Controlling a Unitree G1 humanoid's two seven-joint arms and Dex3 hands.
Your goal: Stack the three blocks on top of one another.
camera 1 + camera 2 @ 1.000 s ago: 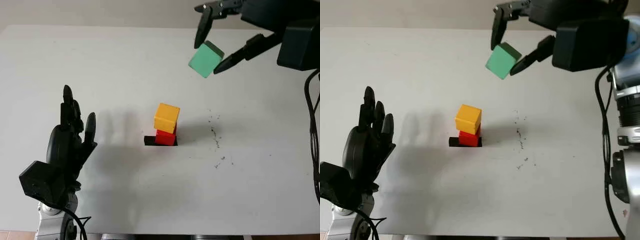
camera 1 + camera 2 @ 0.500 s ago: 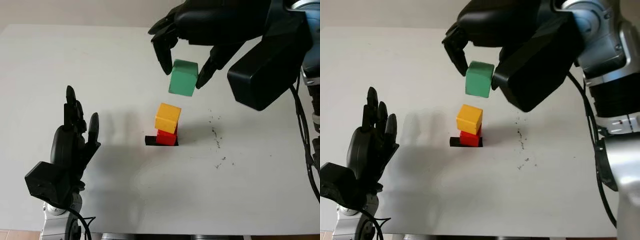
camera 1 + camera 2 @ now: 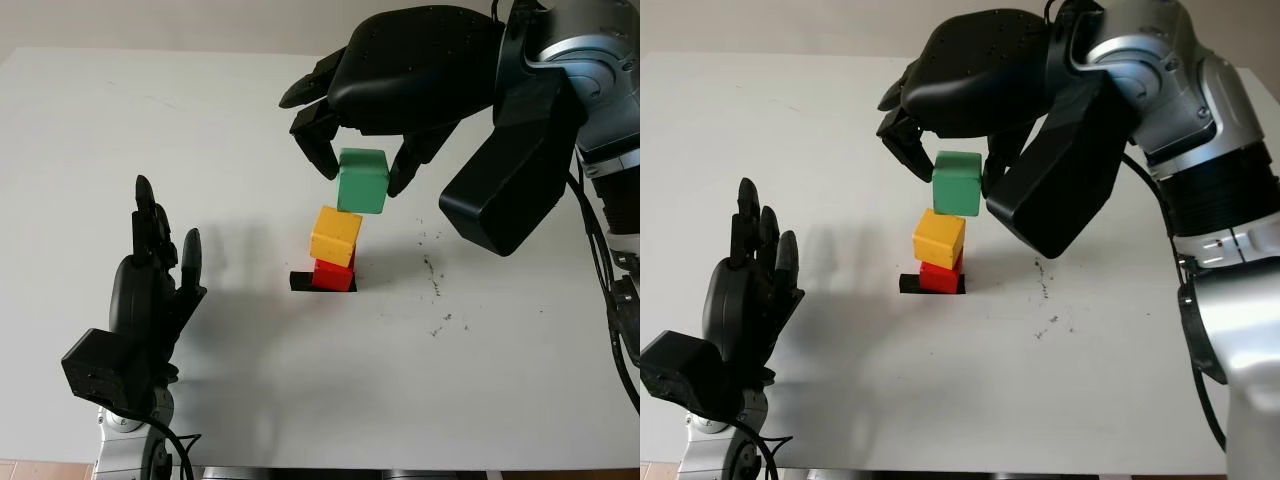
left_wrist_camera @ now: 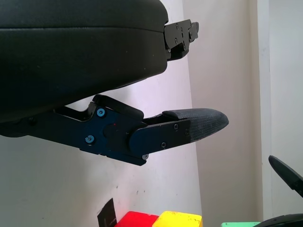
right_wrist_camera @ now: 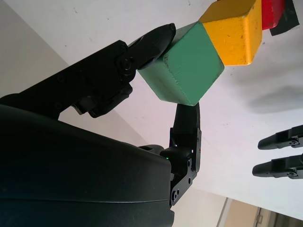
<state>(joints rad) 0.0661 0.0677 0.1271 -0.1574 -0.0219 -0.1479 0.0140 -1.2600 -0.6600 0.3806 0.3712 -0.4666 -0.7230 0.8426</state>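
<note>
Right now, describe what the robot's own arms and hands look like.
Both hands are black, with rounded shells and slim jointed fingers. The left hand sits on a silver wrist trailing a black cable. The right hand joins a boxy black forearm, then silver and ribbed black arm segments, with black cables alongside.

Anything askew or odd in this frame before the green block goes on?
Yes: the yellow block sits twisted and offset on the red block, overhanging it. The right hand holds the green block just above. Dark specks mark the table.
</note>
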